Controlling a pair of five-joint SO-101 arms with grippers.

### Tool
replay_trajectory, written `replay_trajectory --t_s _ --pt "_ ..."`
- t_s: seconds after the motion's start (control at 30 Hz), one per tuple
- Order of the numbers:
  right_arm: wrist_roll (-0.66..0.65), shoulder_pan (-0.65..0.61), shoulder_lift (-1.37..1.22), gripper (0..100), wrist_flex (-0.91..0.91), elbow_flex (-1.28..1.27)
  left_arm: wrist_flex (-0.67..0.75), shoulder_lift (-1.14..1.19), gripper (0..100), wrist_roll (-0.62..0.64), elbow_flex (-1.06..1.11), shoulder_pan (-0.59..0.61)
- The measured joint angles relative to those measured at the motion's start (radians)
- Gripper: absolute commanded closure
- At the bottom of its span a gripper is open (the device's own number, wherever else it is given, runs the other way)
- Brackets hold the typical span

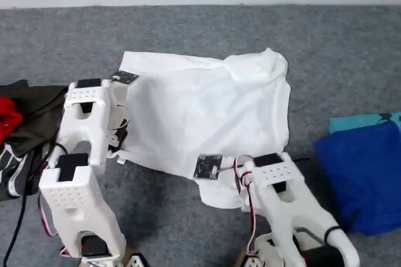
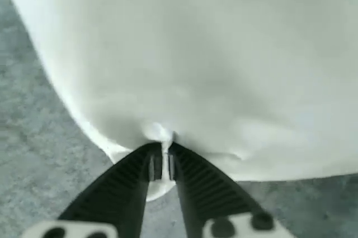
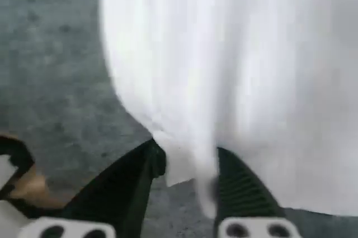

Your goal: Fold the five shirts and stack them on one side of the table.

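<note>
A white shirt (image 1: 200, 113) lies spread and rumpled in the middle of the grey table. My left gripper (image 2: 162, 151) is at the shirt's left edge (image 1: 120, 138), shut on a pinch of the white cloth. Down at the shirt's near edge, my right gripper (image 3: 190, 165) has its fingers apart, with the hem of the white shirt (image 3: 235, 81) lying between them. Over at the right side sits a folded blue shirt (image 1: 363, 173) on a teal one (image 1: 351, 121). A heap of dark and red clothes (image 1: 25, 116) lies at the left.
The grey carpet-like table top (image 1: 338, 47) is bare behind and to the right of the white shirt. The arms' white bodies (image 1: 75, 179) stand along the near edge. A pale wall runs along the far edge.
</note>
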State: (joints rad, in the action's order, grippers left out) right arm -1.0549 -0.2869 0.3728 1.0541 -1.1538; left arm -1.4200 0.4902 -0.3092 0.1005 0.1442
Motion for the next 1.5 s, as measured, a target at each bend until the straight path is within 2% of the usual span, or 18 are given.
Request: replay_trajectory --t_s 0.13,0.47,0.67,0.83,0.97,1.17,1.5 --pt "0.037 0.041 -0.038 98.7 0.049 0.077 -0.049 0.014 99 0.0 -0.031 -0.028" --pt "0.049 0.181 -0.081 98.8 0.387 0.381 -0.287 0.023 99 0.0 -0.209 -0.058" --pt "0.052 0.255 -0.081 98.8 0.534 0.56 -0.31 0.003 99 -0.002 -0.247 -0.058" --pt "0.052 0.296 -0.081 98.8 0.623 0.683 -0.313 -0.132 99 -0.002 -0.23 -0.058" --pt "0.052 0.299 -0.048 98.8 0.655 0.726 -0.313 -0.242 99 -0.002 -0.135 -0.058" --pt "0.054 0.299 0.124 98.8 0.698 0.727 -0.313 -0.404 99 -0.011 -0.023 -0.058" --pt "0.144 0.327 0.443 98.8 0.7 0.727 -0.313 -0.763 99 -0.023 0.097 -0.058"
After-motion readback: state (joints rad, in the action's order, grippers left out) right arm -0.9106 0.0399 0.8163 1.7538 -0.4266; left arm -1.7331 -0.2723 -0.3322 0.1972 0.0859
